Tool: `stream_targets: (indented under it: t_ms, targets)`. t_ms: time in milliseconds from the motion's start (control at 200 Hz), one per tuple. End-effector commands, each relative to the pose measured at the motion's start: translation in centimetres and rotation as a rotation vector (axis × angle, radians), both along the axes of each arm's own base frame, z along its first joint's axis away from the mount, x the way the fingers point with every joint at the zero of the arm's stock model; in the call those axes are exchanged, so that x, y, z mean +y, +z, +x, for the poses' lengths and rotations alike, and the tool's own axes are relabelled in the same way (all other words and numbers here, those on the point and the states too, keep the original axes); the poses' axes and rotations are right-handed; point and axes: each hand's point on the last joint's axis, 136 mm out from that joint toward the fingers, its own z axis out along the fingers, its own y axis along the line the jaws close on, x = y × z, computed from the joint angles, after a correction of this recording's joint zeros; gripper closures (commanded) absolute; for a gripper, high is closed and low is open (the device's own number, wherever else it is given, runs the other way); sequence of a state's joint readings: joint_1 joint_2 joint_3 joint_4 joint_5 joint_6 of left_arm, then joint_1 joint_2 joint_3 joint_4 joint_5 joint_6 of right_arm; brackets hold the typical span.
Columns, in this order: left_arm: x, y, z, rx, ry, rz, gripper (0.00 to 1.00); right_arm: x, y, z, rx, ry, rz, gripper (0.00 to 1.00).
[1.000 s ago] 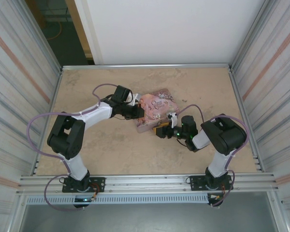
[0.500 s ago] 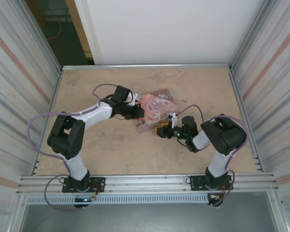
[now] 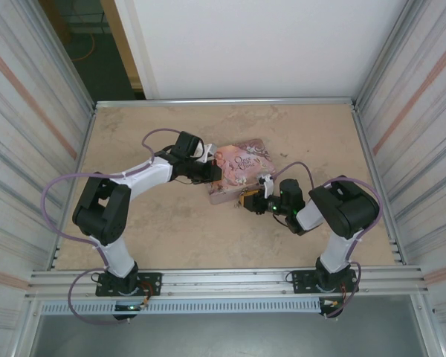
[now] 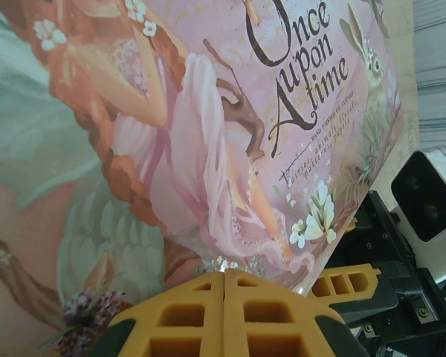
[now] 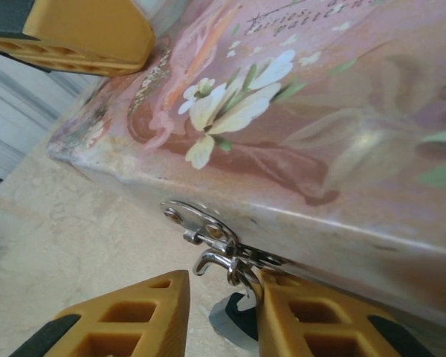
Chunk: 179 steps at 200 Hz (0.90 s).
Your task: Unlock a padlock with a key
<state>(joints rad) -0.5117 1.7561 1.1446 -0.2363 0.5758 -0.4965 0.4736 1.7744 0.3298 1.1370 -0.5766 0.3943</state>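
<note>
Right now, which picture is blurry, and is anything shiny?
Right wrist view: the tin blurs toward the right, its clasp is sharp and glints. Left wrist view: the lid's writing is crisp, the yellow fingers slightly soft. Top view: even light, faint shadows.
</note>
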Motion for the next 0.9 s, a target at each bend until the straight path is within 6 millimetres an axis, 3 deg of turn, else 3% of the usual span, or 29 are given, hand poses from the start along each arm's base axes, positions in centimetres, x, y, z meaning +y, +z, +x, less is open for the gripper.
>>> stream_targets:
  t_ms: [0,381,892]
  targets:
    - [0.4,-2.0,-0.7,0.042,-0.009,0.051,0.96,0.6,1.3,-0.2,-0.061,0.044,0.0,0.77]
    - [0.8,-2.1,-1.1,0.042,-0.003,0.061,0.96,0.1,1.2,0.2,-0.042,0.003,-0.003,1.0]
    - [1.9,-3.4,-3.5,0.081,0.012,0.071,0.96,-1.7,2.2,1.6,0.012,-0.149,0.114,1.0]
